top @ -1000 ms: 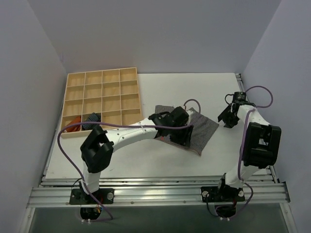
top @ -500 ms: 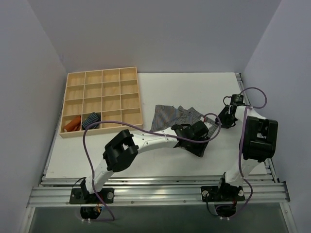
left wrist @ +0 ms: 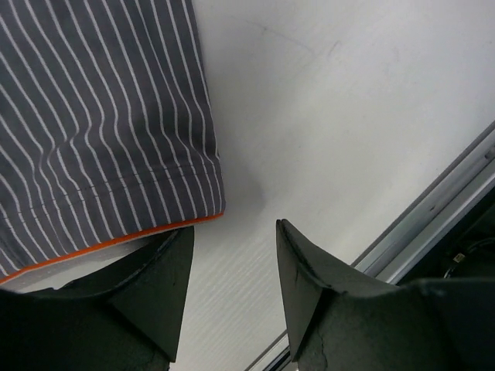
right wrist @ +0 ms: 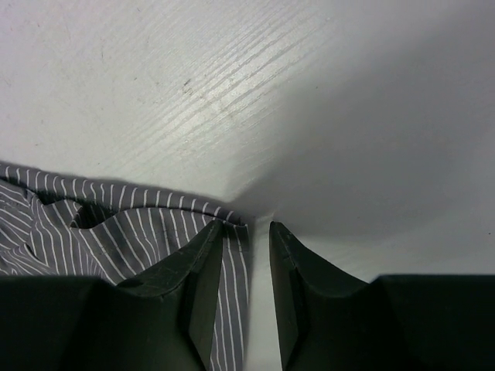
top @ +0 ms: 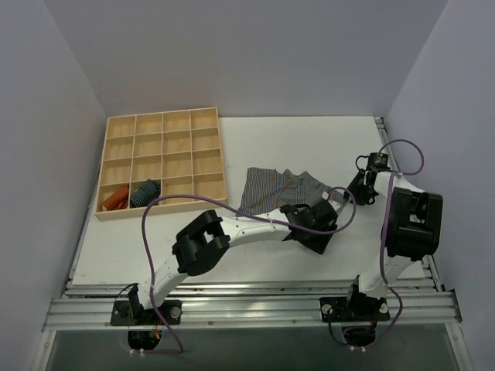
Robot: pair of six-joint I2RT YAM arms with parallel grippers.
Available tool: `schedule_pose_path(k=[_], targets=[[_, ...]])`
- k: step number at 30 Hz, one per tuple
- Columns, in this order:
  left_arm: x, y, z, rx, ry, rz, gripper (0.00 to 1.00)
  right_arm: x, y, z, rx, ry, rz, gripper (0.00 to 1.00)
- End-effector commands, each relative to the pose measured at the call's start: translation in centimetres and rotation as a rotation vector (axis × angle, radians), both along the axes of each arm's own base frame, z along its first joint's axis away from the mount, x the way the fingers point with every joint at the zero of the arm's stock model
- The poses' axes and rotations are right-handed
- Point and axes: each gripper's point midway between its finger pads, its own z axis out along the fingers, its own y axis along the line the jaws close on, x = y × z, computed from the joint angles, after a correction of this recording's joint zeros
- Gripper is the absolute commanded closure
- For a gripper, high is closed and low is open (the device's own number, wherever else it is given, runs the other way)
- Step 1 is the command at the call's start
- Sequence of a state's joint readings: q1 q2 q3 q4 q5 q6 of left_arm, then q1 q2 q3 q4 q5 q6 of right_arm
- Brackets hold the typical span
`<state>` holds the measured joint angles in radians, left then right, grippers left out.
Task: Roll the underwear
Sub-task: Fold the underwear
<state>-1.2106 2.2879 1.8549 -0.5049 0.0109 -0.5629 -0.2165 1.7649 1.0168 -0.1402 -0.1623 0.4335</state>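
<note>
Well off to the left of both pincers, the wooden tray (top: 104, 166) holds a blue striped roll (top: 145, 192) and an orange cloth (top: 116, 199). The underwear (top: 282, 185) lies rumpled on the worktop (top: 271, 139) between the two pincers, not yet rolled. The left pincer (left wrist: 232, 263) stands open and empty over the garment's near corner, whose orange-trimmed hem lies just beyond its left finger. The right pincer (right wrist: 246, 263) sits low at the cloth's far-right edge, its jaws narrowed but still parted, with the hem lying in the gap and not yet clamped. This looks like the spreading step before rolling. Next, each pincer probably needs to nip its corner, and the two then pull apart to flatten the cloth.
</note>
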Motion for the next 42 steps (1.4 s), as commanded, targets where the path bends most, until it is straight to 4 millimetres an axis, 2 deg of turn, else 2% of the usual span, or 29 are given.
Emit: schedule_pose_path(k=[1,4,8,14,18,19,21,25,31,37,42], targets=[[1.0,-1.7,5.0,-0.101,-0.116,0.011,0.45,-2.9,0.3,-1.4,0.005,0.087,0.014,0.73],[1.5,-2.0,6.5,-0.136,-0.16,0.011,0.44,-3.1,0.5,-1.6,0.017,0.091,0.006,0.81],[1.8,-2.6,6.5,-0.123,-0.179,-0.02,0.45,-3.6,0.2,-1.5,0.002,0.117,-0.008,1.0],[0.3,-2.9,7.7,-0.152,-0.205,-0.062,0.46,-5.8,-0.1,-0.8,-0.024,0.171,-0.045,1.0],[0.3,-3.3,8.1,-0.174,-0.22,-0.076,0.46,-6.7,0.3,-0.5,-0.011,0.167,-0.06,1.0],[0.3,-3.1,7.0,-0.144,-0.214,-0.084,0.46,-6.9,0.4,-0.6,-0.008,0.17,-0.059,1.0],[0.6,-3.2,6.5,-0.124,-0.225,-0.1,0.48,-7.2,0.5,-0.5,-0.005,0.169,-0.057,1.0],[0.7,-2.6,4.1,-0.063,-0.223,-0.1,0.49,-7.3,0.5,-0.3,-0.008,0.166,-0.057,1.0],[1.3,-0.8,3.2,-0.016,-0.253,-0.082,0.49,-6.9,0.5,-0.2,-0.006,0.164,-0.056,1.0],[0.4,-1.0,1.9,-0.005,-0.217,-0.109,0.5,-6.9,0.3,-0.5,-0.011,0.17,-0.056,1.0],[-0.1,-0.3,0.2,0.028,-0.19,-0.096,0.52,-6.9,0.3,-0.6,-0.011,0.17,-0.053,1.0]])
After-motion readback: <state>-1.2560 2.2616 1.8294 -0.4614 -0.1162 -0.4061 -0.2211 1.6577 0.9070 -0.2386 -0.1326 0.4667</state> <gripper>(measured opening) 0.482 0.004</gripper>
